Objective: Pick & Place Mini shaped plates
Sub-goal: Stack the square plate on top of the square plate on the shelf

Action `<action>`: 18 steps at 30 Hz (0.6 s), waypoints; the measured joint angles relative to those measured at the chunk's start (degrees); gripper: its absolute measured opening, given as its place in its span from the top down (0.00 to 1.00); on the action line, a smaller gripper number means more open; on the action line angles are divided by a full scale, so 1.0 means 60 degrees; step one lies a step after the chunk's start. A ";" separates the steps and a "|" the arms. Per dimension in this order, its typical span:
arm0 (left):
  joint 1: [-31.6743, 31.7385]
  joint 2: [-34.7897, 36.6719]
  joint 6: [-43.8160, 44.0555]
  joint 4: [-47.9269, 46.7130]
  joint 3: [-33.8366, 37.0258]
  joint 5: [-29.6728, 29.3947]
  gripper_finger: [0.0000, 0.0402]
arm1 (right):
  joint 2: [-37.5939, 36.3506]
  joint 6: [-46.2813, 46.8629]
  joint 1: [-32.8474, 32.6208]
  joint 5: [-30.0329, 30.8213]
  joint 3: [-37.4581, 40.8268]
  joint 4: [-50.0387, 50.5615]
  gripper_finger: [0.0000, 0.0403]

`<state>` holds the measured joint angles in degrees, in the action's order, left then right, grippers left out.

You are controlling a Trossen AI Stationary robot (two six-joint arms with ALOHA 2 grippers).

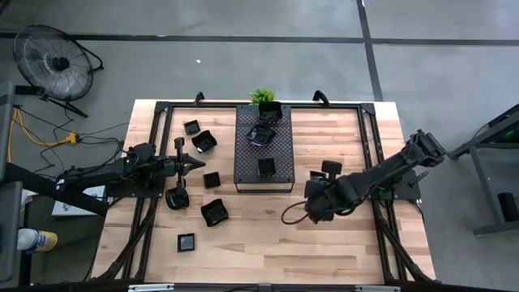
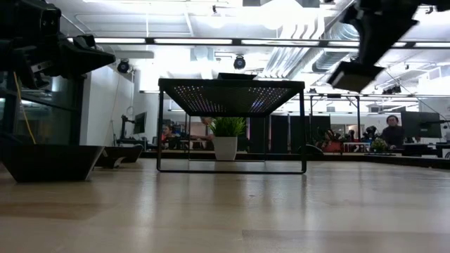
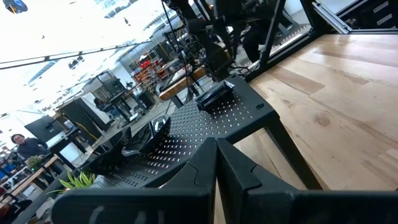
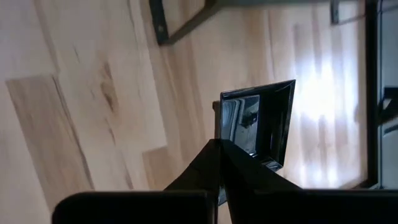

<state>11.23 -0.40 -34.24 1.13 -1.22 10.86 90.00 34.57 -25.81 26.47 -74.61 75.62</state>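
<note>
On the table, three mini shaped plates sit on the perforated tray; others lie scattered left. Our right gripper, jaws clenched on one square plate, should approach level. Left gripper, jaws closed empty, waits.

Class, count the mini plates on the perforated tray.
3: a plate beside the plant, a wavy plate midway, a square plate at the opposite end. Stacked ones may be hidden.

In the low view the right arm is cut off by the top edge; distant people are too small to make out.
</note>
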 joint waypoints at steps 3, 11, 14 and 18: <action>-0.0002 0.0000 0.0000 0.0002 -0.0002 0.0001 1.00 | 0.0004 -0.0575 0.0268 0.0012 -0.0275 -0.0052 0.99; -0.0002 0.0000 0.0000 0.0000 0.0001 0.0002 1.00 | 0.0389 -0.1783 0.0695 0.0582 -0.1249 0.0086 0.98; -0.0001 0.0000 0.0000 0.0000 -0.0001 0.0001 1.00 | 0.0688 -0.2335 0.0828 0.0761 -0.1787 0.0089 0.98; -0.0002 0.0003 0.0000 0.0003 -0.0002 -0.0002 1.00 | 0.1142 -0.3038 0.1042 0.0951 -0.2489 0.0083 0.99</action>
<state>11.22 -0.39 -34.24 1.14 -1.23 10.85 96.85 16.34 -19.56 32.18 -89.54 76.12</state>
